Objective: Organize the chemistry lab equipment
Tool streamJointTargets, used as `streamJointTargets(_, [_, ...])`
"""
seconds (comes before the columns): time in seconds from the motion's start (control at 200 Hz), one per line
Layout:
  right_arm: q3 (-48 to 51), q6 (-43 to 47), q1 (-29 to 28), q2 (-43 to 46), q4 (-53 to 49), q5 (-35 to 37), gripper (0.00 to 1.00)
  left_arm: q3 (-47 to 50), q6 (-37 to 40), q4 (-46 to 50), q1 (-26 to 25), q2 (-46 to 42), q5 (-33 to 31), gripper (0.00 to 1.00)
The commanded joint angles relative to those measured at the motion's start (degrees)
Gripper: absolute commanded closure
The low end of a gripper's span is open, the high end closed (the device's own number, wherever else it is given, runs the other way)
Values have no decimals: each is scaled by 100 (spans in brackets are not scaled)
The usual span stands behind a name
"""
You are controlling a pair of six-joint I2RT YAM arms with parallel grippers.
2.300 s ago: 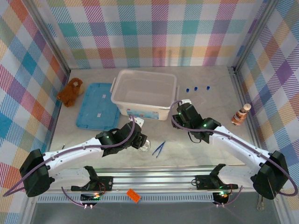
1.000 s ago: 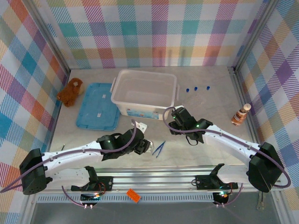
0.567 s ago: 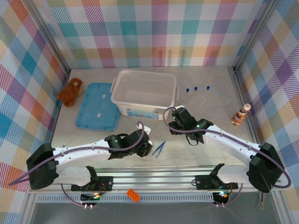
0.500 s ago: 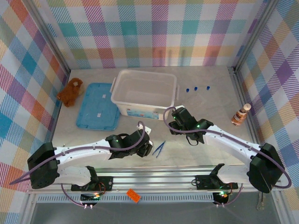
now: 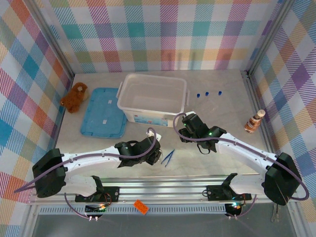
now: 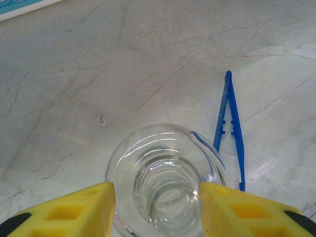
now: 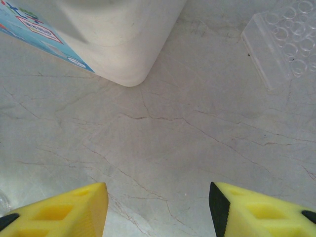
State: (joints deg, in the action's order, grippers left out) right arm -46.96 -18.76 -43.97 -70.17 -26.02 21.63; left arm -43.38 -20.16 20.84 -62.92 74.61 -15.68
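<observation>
Overhead: left gripper point(image 5: 156, 156) low near table's front edge, blue tweezers point(image 5: 168, 157) just right of it. Right gripper point(image 5: 187, 126) by corner of white tub point(image 5: 158, 118).

Left wrist close-up adds clear glass vessel point(image 6: 165, 185) upright between yellow fingers point(image 6: 74, 207). Jaws partway apart around it; firm grip or not, cannot tell. Tweezers lie just beside vessel.

Right wrist close-up: jaws wide apart, nothing held, bare table point(image 7: 163, 138) beneath. Clear holed rack point(image 7: 279, 44) further off.
</observation>
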Motion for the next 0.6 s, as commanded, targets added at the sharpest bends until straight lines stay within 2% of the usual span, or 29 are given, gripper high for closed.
streamJointTargets(0.0, [55,11,-33,80,-6,83,43,-185,-36,23,-63,86,-57,52])
streamJointTargets(0.1, [55,9,-31,74,7,86,43,-191,-32,8,-56,128,-41,53])
streamJointTargets(0.37, [62,-3,-34,65,4,105,43,-215,-36,39,-63,133,-88,68])
streamJointTargets(0.595, [64,2,-33,81,11,126,43,-230,-49,75,-62,161,-209,74])
